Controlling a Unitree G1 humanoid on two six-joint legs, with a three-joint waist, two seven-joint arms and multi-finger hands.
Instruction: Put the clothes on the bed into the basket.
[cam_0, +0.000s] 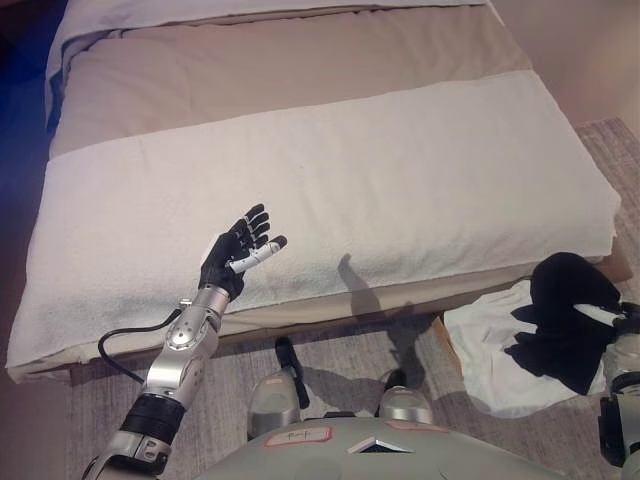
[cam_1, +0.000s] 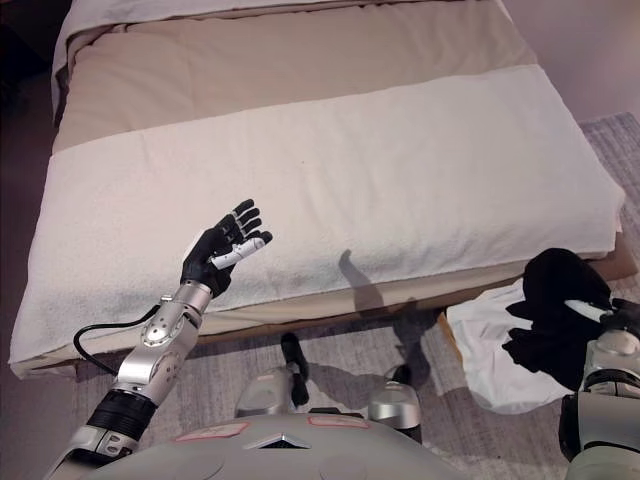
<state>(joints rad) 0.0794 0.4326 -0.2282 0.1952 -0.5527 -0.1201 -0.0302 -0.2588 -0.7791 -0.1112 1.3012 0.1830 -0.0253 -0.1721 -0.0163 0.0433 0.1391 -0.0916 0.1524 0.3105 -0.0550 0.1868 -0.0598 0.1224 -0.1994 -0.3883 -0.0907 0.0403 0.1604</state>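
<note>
A black garment (cam_0: 567, 312) hangs bunched from my right hand (cam_0: 622, 322) at the lower right, beside the bed's near right corner. The fingers curl into the cloth and one white tip shows against it. Below it lies white cloth (cam_0: 487, 352) inside what looks like the basket (cam_0: 446, 347), of which only a thin brown edge shows. My left hand (cam_0: 238, 252) is raised over the front edge of the bed (cam_0: 400, 170) with its fingers spread, holding nothing. I see no clothes on top of the bed.
The bed is covered by a white blanket (cam_1: 330, 180) with a beige sheet (cam_1: 300, 60) behind it. A grey rug (cam_0: 350, 360) covers the floor between me and the bed.
</note>
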